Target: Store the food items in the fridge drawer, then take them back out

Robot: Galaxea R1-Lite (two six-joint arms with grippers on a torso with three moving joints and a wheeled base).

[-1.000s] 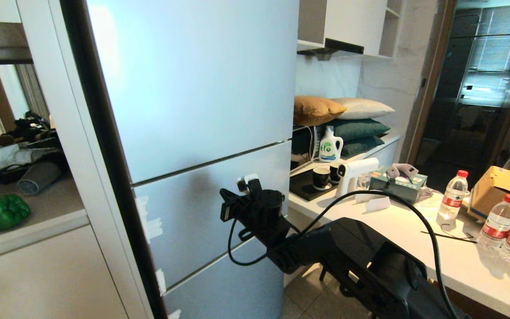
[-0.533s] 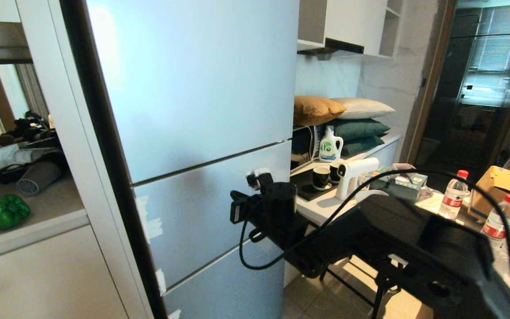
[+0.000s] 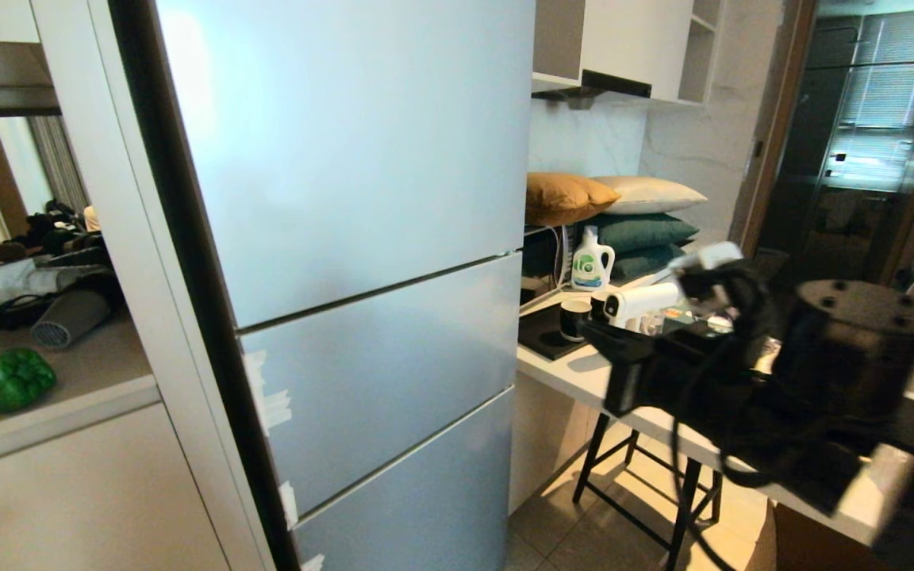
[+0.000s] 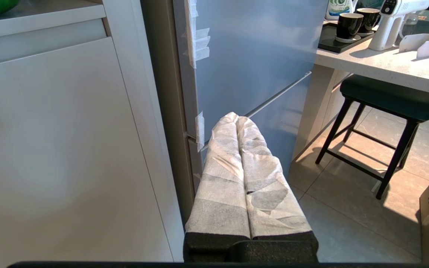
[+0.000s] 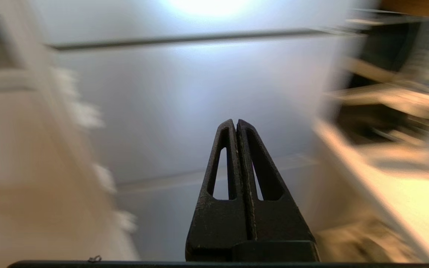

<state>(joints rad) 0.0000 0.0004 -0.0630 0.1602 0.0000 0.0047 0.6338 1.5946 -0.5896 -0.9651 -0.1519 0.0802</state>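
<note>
1. Off to the right of the tall pale-blue three-door fridge [image 3: 362, 262], the right pincer [image 5: 235, 124] now hangs in front of the white surface [image 3: 552, 365]; a second ago it sat close against the fridge's middle door.
2. Its black slotted fingers [image 5: 218, 175] are pressed together, holding nothing.
3. All the fridge doors are closed, so the clear drawer is hidden (nothing shows inside). That retreat reads to me as the arm resetting; a door has yet to be opened before any storing can begin.
4. Well to the left of the right pincer, beyond the fridge, the glossy dark green lobed bell pepper [image 3: 5, 381] lies on a beige ledge [image 3: 92, 373]. The potato I cannot find in any view.
5. The left pincer [image 4: 237, 118] sits low before the fridge's bottom corner, its white-wrapped fingers [image 4: 222, 163] together and empty; that arm looks parked.
6. Behind the right pincer the surface carries a white spray gun [image 3: 635, 301], a black cup [image 3: 574, 317] on a dark tray and a white detergent jug [image 3: 592, 262].
7. Stacked cushions [image 3: 616, 214] lie further back, a black stool [image 4: 389, 96] stands beneath on tiled floor, and a dark doorway [image 3: 846, 151] opens to the right.
</note>
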